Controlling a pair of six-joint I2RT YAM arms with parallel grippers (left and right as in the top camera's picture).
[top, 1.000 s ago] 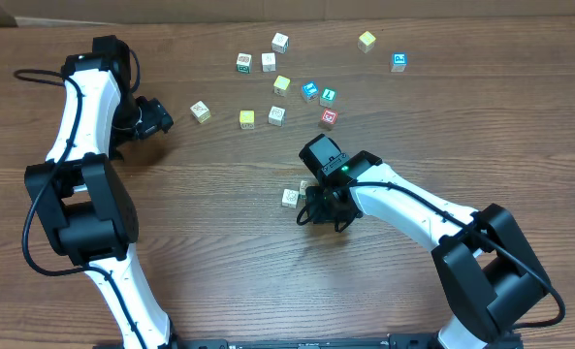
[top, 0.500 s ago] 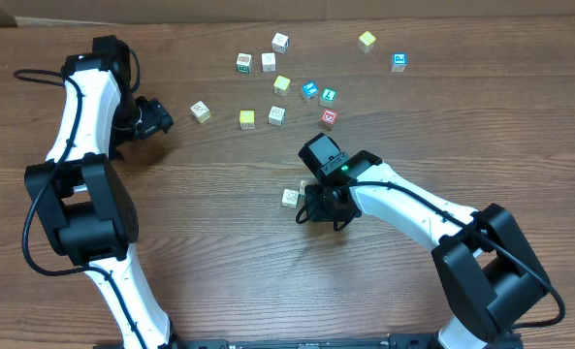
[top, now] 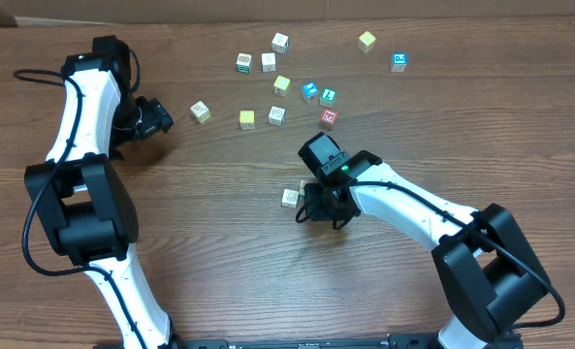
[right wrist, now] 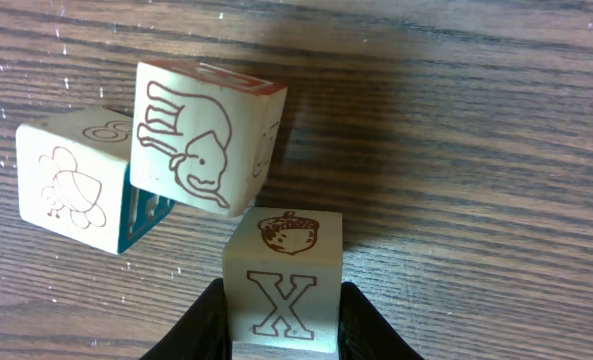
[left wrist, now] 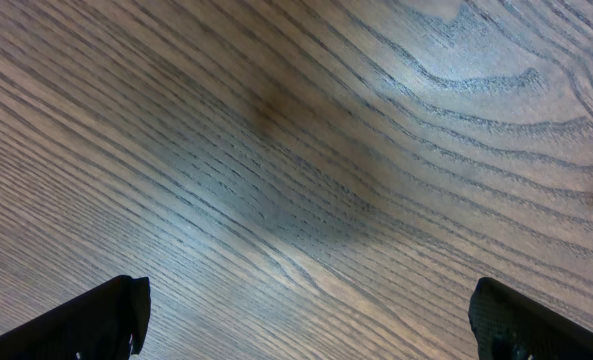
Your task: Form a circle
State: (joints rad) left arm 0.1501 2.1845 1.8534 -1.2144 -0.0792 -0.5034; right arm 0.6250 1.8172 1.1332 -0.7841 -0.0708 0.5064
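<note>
Right claw (right wrist: 281, 325): clamped on the X block (right wrist: 281, 280), a cream block with an acorn on its upper face. One dark finger (right wrist: 208, 330) presses each side. The block sits low to the table (top: 219, 271); whether it rests on the wood cannot be told.

Just ahead of it, the elephant block (right wrist: 206, 135) sits flat, only turned. It sits beside the insect block (right wrist: 66, 185) to its left, and its lower corner is at or just touching the top edge of the X block. In the overhead view these make up the small clump (top: 291, 196) at the right claw's (top: 321, 206) tip, well apart from the loose blocks (top: 276, 114) further up the table.

Change over the last second: none of note. The arm, its grip and the clump are all in the same place.

Judgement: the arm has paused on its grip, so the ring is not yet closed. The elephant block is steady, and a careless nudge would only shift it.

Left claw (top: 156, 116): spread wide over bare wood, holding nothing.
</note>
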